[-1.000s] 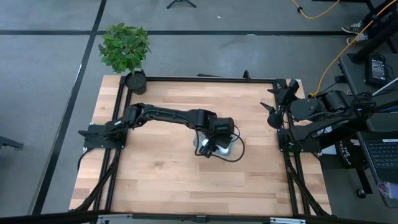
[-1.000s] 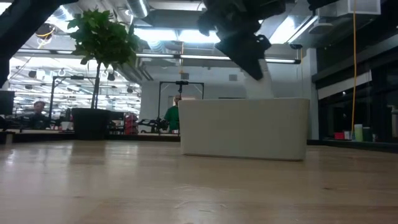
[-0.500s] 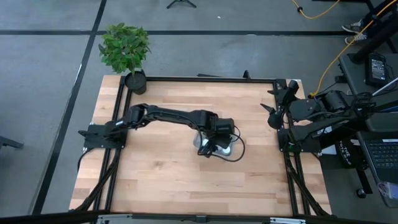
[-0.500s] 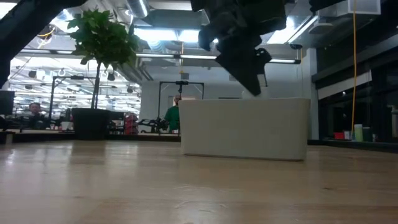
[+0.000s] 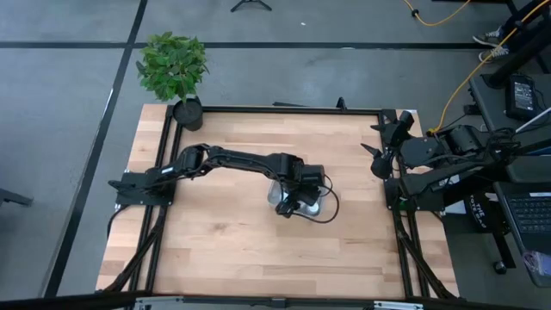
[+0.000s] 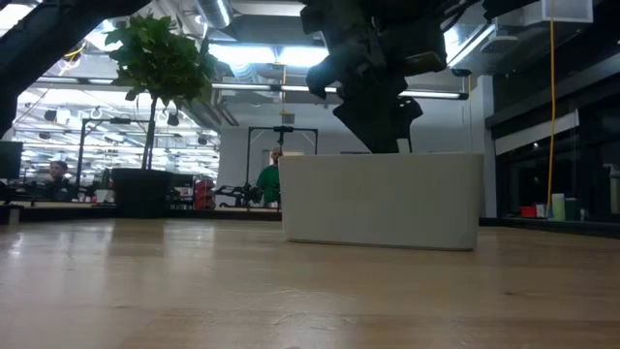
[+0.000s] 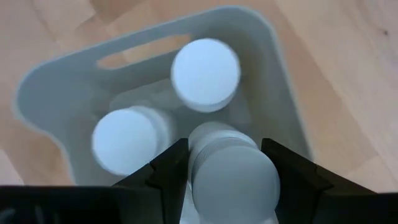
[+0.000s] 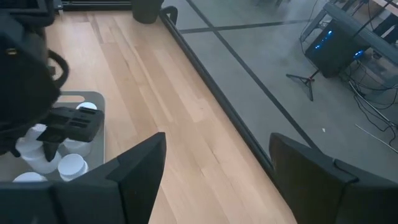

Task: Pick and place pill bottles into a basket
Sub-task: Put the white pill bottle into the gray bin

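Observation:
The pale grey-blue basket (image 5: 312, 205) stands on the wood near the table's middle; it also shows in the low view (image 6: 383, 199) and the left wrist view (image 7: 56, 81). My left gripper (image 5: 288, 204) reaches down into it, shut on a white pill bottle (image 7: 233, 177). At least three more white bottles (image 7: 205, 74) (image 7: 127, 140) stand upright on the basket's floor. In the right wrist view, several white caps (image 8: 73, 164) show in the basket beside my left gripper (image 8: 68, 124). My right gripper (image 5: 374, 148) waits open at the table's right edge. My left gripper pinches the bottle's opposite sides just below its cap (image 7: 205, 146) between its two fingers (image 7: 165, 177). The fingers come from above, pointing down. The bottle stands upright inside the basket; whether its base is on the floor is hidden.
A black pot with a green plant (image 5: 188, 112) stands at the table's far left corner, also in the low view (image 6: 140, 189). Black frame rails (image 5: 284, 109) run round the tabletop. Bare wood (image 5: 232, 250) lies on the near side of the basket.
My left gripper has gone down into the basket with the bottle. In the low view its fingers and the white bottle have sunk behind the basket's wall. The basket has stayed where it was.

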`<state>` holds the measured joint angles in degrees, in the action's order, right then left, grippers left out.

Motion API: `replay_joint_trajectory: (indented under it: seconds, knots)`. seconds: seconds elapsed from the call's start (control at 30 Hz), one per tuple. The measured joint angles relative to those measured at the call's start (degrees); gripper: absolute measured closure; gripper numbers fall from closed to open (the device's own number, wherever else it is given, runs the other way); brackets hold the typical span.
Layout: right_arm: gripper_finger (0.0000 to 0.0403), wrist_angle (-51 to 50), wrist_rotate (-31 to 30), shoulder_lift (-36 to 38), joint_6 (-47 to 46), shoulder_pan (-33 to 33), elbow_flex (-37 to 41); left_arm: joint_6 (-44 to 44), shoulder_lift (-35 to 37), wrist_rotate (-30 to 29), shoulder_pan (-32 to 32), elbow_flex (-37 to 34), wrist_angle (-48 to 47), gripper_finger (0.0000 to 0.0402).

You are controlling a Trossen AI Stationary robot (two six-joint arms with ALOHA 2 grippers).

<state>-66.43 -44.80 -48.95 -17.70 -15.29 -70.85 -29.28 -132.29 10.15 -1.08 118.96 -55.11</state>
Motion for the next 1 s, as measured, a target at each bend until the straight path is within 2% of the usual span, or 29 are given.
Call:
replay_joint_trajectory:
  seconds: [0.33,0.67,0.87,1.0]
  knots:
    - [0.0117,-0.1,1.0,0.0,0.0,0.0,0.0,0.1,0.0,0.1,0.9,-3.3,0.3,0.0228]
    - [0.0117,-0.1,1.0,0.0,0.0,0.0,0.0,0.0,0.0,0.1,0.8,-3.3,0.8,0.0228]
    - [0.0117,-0.1,1.0,0.0,0.0,0.0,0.0,1.0,0.0,2.1,0.8,-3.3,0.9,0.0157]
    - [0.0117,-0.1,1.0,0.0,0.0,0.0,0.0,2.1,0.0,2.0,0.8,-3.3,0.9,0.0129]
